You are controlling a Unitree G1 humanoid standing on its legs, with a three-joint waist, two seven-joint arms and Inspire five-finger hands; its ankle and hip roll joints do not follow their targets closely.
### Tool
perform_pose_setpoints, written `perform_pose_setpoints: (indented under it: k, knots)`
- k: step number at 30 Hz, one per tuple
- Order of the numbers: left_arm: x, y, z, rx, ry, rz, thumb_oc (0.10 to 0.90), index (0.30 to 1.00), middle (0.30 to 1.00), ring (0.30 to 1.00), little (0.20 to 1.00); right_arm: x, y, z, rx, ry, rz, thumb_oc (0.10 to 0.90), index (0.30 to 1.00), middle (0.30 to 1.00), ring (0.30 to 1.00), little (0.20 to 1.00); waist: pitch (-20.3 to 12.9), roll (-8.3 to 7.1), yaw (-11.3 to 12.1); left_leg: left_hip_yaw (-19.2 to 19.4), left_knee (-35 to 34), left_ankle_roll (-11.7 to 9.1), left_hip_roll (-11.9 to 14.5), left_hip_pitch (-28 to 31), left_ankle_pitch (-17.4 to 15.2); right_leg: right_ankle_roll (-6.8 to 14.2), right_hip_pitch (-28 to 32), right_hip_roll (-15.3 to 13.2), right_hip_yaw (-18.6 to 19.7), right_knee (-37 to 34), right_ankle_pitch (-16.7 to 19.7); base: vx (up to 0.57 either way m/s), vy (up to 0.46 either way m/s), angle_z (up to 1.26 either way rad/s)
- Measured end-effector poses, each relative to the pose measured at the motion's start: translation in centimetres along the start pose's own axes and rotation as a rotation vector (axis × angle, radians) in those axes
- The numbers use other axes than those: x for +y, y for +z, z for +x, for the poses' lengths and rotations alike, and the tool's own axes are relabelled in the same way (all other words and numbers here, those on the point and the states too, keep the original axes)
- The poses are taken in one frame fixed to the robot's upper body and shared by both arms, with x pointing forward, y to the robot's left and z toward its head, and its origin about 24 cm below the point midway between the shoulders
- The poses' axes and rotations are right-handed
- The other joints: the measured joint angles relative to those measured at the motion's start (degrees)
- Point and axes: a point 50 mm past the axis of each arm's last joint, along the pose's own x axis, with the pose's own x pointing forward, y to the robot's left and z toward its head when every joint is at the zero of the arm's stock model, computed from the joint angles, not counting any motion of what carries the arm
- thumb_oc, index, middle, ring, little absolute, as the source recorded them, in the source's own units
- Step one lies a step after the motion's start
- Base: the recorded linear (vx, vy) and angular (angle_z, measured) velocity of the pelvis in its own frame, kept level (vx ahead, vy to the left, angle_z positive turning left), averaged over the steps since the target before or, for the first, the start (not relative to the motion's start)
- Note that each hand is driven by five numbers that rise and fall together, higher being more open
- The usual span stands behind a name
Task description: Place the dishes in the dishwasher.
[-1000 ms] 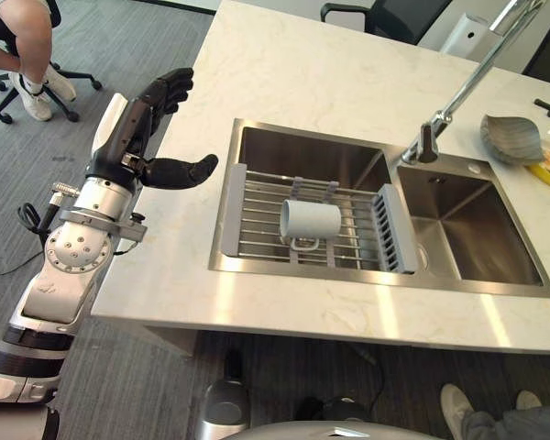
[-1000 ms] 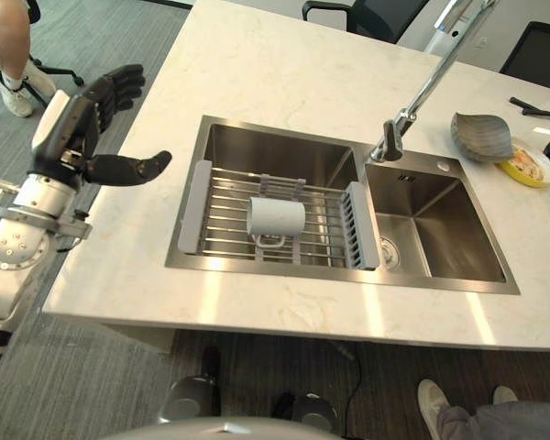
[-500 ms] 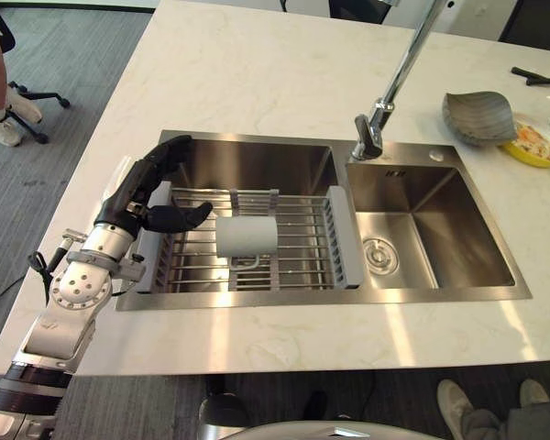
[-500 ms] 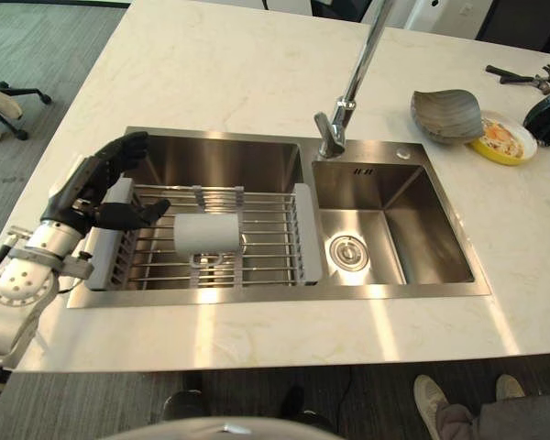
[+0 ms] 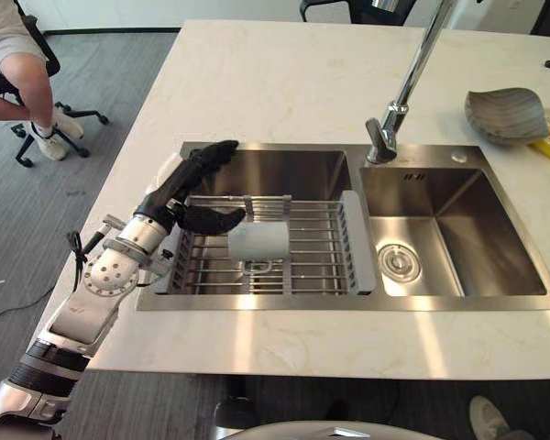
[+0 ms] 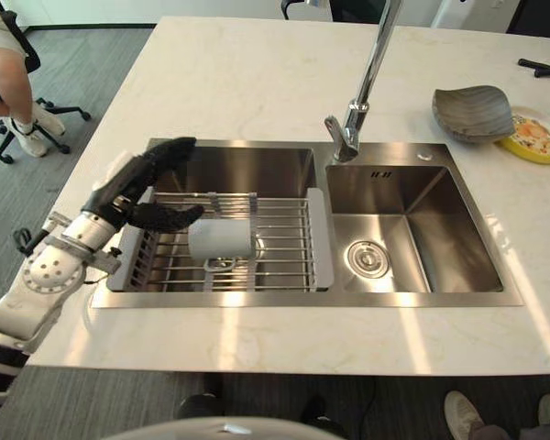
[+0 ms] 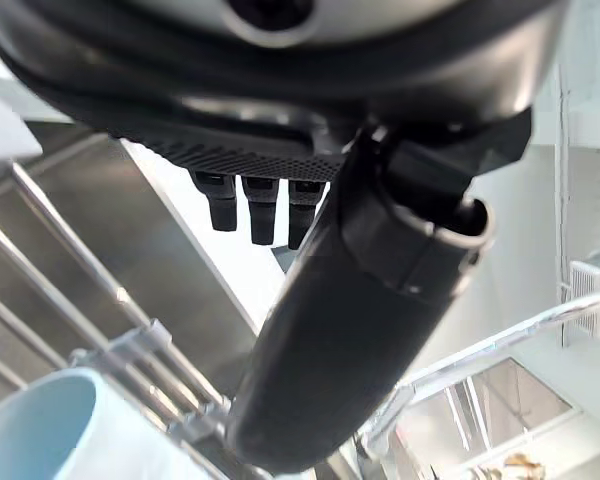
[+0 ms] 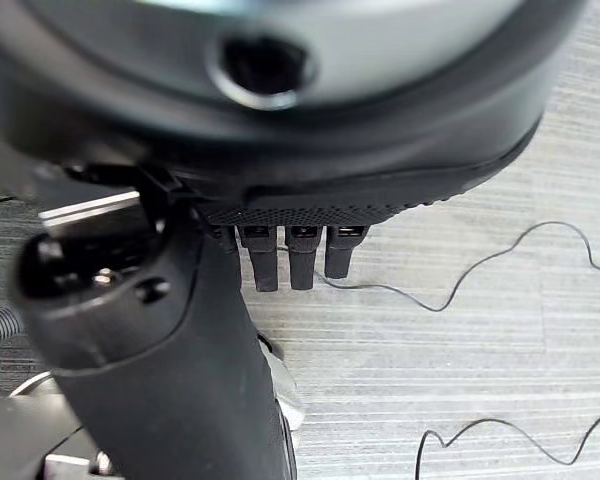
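Marble counter, sink rack (image 5: 302, 266) | mug (image 5: 258, 242) on its side | left robot hand (image 5: 188, 188) fingers apart, thumb just beside mug

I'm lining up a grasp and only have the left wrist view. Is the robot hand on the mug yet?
Observer: Not closed on it. The left robot hand is open, with its thumb close beside the mug.
Operator: How does the mug lie?
Observer: On its side on the rack over the left basin of the sink, handle toward the near edge.
Operator: Any other dishes?
Observer: A grey bowl sits on the counter, right of the sink.
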Motion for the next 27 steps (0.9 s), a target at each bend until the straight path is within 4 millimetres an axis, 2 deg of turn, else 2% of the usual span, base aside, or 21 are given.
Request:
perform_pose_setpoints:
  k: [2,4,6,9,17,21,27]
  knots:
    - [-1.9,1.5,0.1,-0.075,-0.110,-0.029,0.800,0.900,0.900,0.900,0.900,-0.3,0.9,0.0,-0.041,-0.031,-0.007,0.800,0.900,0.900,0.900,0.900,-0.09,0.24,-0.85,-1.96,-0.03,0.30,-0.29,-1.17,0.49,0.09,0.09,-0.04,-2.08,-0.04,-0.06,0.03,0.001,0.36]
    - [-3.1,2.3,-0.6,-0.113,-0.171,-0.067,0.800,0.900,0.900,0.900,0.900,0.2,1.9,0.0,-0.101,-0.029,0.014,0.800,0.900,0.900,0.900,0.900,-0.16,0.36,-0.18,-2.71,-0.02,0.23,-0.26,-1.16,0.62,-0.21,0.49,0.12,-2.62,-0.04,-0.26,0.02,0.012,0.25]
    - [-3.6,3.0,-0.7,-0.139,-0.222,-0.068,0.800,0.900,0.900,0.900,0.900,-0.2,1.6,0.0,-0.087,-0.047,0.021,0.800,0.900,0.900,0.900,0.900,-0.71,0.93,0.79,-3.12,-0.03,0.22,-0.56,-1.15,0.60,-0.16,0.75,-0.10,-3.39,-0.05,-0.51,0.02,-0.010,0.19]
    - [-3.1,2.8,-0.8,-0.118,-0.233,-0.049,0.800,0.900,0.900,0.900,0.900,-0.6,1.2,-0.1,-0.068,-0.056,0.019,0.800,0.900,0.900,0.900,0.900,-1.35,1.97,1.95,-3.34,-0.02,0.22,-0.60,-1.17,0.60,-0.06,0.74,-0.14,-3.43,-0.06,-0.58,0.00,-0.009,0.03]
    - [-3.0,2.6,-0.9,-0.098,-0.263,-0.017,0.800,0.900,0.900,0.900,0.900,-0.8,0.3,-0.3,-0.055,-0.056,0.015,0.800,0.900,0.900,0.900,0.900,-2.21,2.88,1.37,-2.92,-0.02,0.21,-0.23,-0.92,0.64,0.14,0.67,0.15,-2.79,-0.19,-0.71,0.00,-0.012,-0.03]
    - [-3.2,2.8,-0.4,-0.107,-0.284,0.086,0.800,0.900,0.900,0.900,0.900,-1.0,-0.2,-0.4,-0.046,-0.063,0.024,0.800,0.900,0.900,0.900,0.900,-2.72,3.57,1.30,-3.10,-0.02,0.16,-0.23,-0.97,0.72,-0.08,0.86,0.22,-2.95,-0.05,-0.56,0.00,0.000,0.00]
    - [-2.9,1.8,0.1,-0.059,-0.282,0.229,0.800,0.900,0.900,0.900,0.900,-1.1,-0.2,-0.4,-0.053,-0.065,0.022,0.800,0.900,0.900,0.900,0.900,-2.81,3.71,0.94,-3.14,-0.02,0.16,-0.21,-0.95,0.76,-0.06,0.81,0.23,-2.98,-0.07,-0.57,0.00,0.000,0.00]
